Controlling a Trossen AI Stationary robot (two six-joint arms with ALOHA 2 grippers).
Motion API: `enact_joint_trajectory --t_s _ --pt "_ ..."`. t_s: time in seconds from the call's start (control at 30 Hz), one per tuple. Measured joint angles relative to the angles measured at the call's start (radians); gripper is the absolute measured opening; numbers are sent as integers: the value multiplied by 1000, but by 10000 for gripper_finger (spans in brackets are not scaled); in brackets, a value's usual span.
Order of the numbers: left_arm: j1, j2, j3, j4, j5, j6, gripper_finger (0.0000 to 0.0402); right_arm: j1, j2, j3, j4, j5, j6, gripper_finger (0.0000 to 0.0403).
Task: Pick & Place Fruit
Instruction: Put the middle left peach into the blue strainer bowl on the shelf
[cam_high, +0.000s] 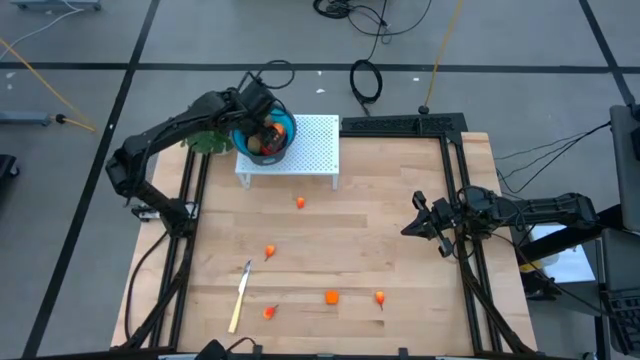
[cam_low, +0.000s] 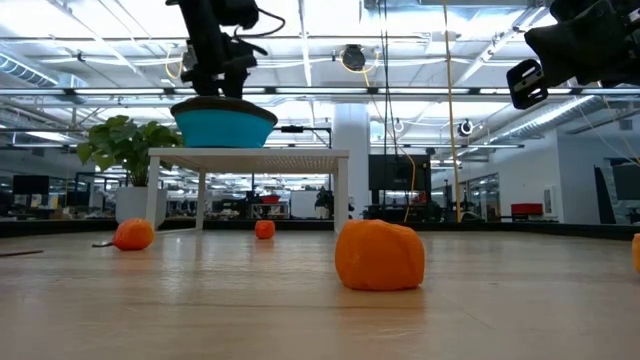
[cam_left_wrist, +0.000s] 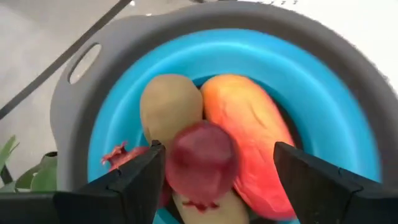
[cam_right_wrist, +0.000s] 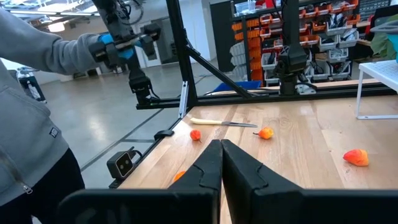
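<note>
From above, the left gripper (cam_high: 262, 128) hangs over the blue bowl (cam_high: 286, 127) on the white stand (cam_high: 318, 150); small orange fruit (cam_high: 331, 296) dot the surface (cam_high: 400, 230). The left wrist shows fingers (cam_left_wrist: 140, 177) apart around a dark red fruit (cam_left_wrist: 202, 158) among bowl pieces. The right gripper (cam_right_wrist: 219, 163), fingers together, waits at right.

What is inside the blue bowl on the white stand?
The blue bowl holds an olive-brown oval, a larger red-orange piece and a dark red round one. Anything beneath these pieces is covered.
</note>
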Motion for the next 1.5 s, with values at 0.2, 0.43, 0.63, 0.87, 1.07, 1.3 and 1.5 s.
enact_joint_trajectory --t_s 0.2,0.43,0.63,0.87,1.07,1.3,1.5 --pt "-52 -86 0 0 -35 -24 272 0 0 0 0 0 0 0" --pt "-185 -180 0 0 -16 -87 246 0 0 0 0 0 0 0" --pt "-351 -210 0 0 3 -140 222 0 0 0 0 -1 0 0" --pt "-541 -208 0 0 4 -249 187 0 0 0 0 -3 0 0" --pt "-678 -205 0 0 5 -442 164 0 0 0 0 -3 0 0" --pt "-817 -205 0 -2 28 -628 152 0 0 0 0 -4 0 0" --pt "-931 -201 0 -4 -23 -789 152 0 0 0 0 -4 0 0"
